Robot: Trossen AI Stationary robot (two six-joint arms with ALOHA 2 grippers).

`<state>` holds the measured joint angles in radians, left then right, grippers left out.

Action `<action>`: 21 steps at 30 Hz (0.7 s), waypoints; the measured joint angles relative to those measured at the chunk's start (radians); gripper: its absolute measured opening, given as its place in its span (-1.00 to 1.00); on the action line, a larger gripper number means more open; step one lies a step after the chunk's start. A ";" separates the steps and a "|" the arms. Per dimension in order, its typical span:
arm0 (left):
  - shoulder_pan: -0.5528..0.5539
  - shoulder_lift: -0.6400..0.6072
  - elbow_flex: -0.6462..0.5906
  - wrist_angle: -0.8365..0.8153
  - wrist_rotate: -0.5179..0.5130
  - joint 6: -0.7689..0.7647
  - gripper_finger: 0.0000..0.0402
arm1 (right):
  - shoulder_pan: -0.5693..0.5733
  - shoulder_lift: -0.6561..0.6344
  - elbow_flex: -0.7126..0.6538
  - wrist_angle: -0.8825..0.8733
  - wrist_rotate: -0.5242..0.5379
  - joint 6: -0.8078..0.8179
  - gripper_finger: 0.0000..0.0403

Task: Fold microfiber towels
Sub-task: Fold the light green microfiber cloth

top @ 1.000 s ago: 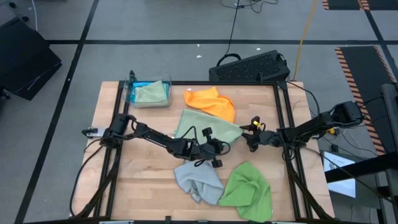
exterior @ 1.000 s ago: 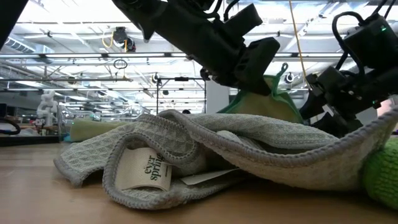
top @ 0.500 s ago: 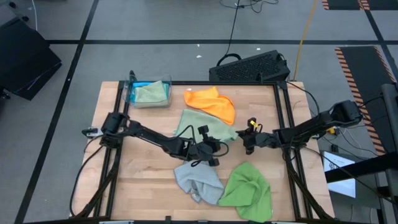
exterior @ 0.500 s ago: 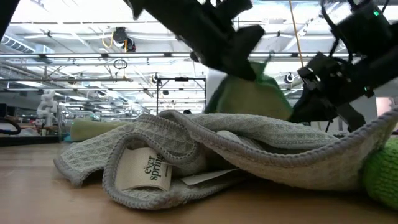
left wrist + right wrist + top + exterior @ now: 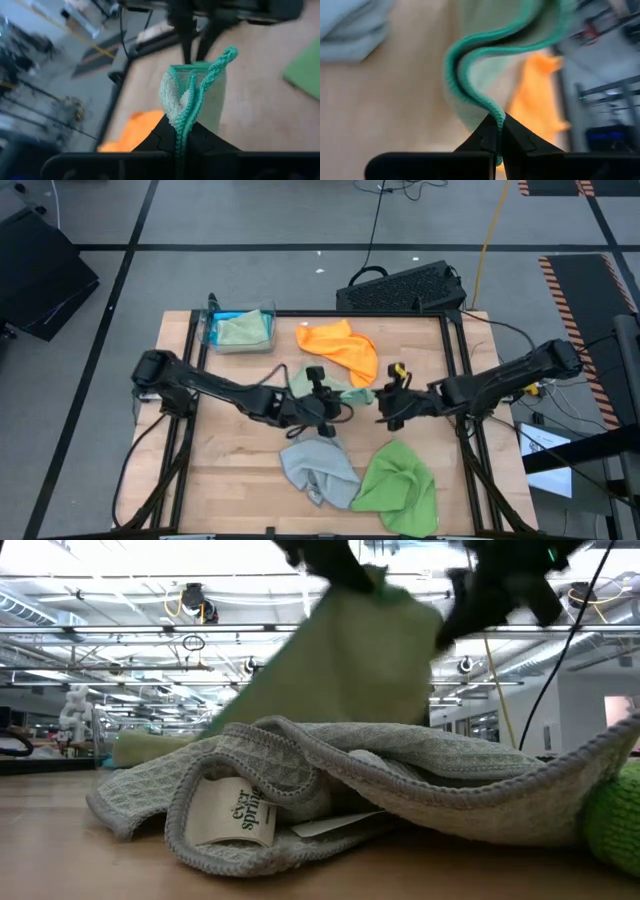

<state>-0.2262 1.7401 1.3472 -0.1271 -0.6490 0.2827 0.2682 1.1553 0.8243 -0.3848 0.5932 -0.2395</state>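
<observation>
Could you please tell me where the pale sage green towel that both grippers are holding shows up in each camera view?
High view: pale sage green towel at table centre, between the left gripper and right gripper.
Low view: hanging at upper centre, behind the grey towel.
Left wrist view: centre, pinched edge.
Right wrist view: upper centre.
Shared landmark: orange towel, beside it.

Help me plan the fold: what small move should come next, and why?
Probably draw the two end effectors apart. Left end effector and right end effector each pinch an edge of the sage green towel, which hangs bunched above the grey towel, not yet flat.
</observation>
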 joint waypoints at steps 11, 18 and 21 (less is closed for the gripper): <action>0.288 -0.294 0.001 0.035 0.400 0.277 -0.98 | -0.287 -0.092 0.378 -0.046 -0.090 -0.286 -0.99; 0.567 -0.335 0.001 0.073 0.799 0.069 -0.98 | -0.470 -0.056 0.541 -0.101 -0.238 -0.288 -0.99; 0.586 -0.335 0.001 0.006 0.875 -0.003 -0.96 | -0.449 -0.057 0.573 -0.238 -0.265 -0.209 -0.99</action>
<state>0.3599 1.4052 1.3483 -0.1211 0.2263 0.2796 -0.1810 1.0985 1.3976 -0.6231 0.3287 -0.4483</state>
